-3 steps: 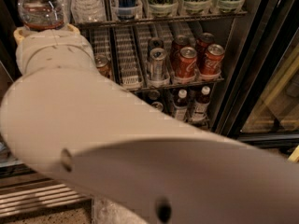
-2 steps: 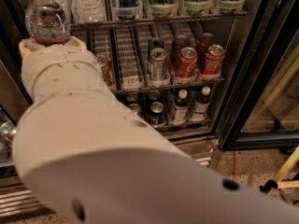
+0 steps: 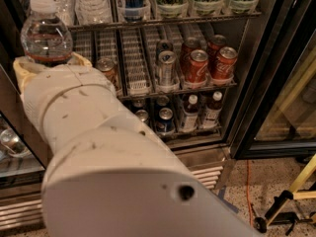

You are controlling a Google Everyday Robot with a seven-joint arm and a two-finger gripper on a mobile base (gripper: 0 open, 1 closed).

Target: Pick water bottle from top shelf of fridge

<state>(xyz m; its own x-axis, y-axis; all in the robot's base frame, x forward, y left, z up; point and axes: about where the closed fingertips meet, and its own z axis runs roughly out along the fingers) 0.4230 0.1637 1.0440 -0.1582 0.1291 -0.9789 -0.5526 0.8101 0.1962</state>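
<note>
Camera view: gripper (image 3: 49, 63) is hanging upper left, before the fridge (image 3: 249, 83).
Fingers (image 3: 22, 69): are clasping the upright water bottle (image 3: 46, 33).

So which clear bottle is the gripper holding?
The white-capped water bottle at far left, between the gripper's fingers; the other clear bottles stand further back on the top shelf.

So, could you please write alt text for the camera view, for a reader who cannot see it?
The robot's gripper, at upper left on a bulky white arm, is shut around the base of a clear water bottle with a white cap, in front of a drinks fridge. Behind it, wire racks hold soda cans and dark bottles.
</note>
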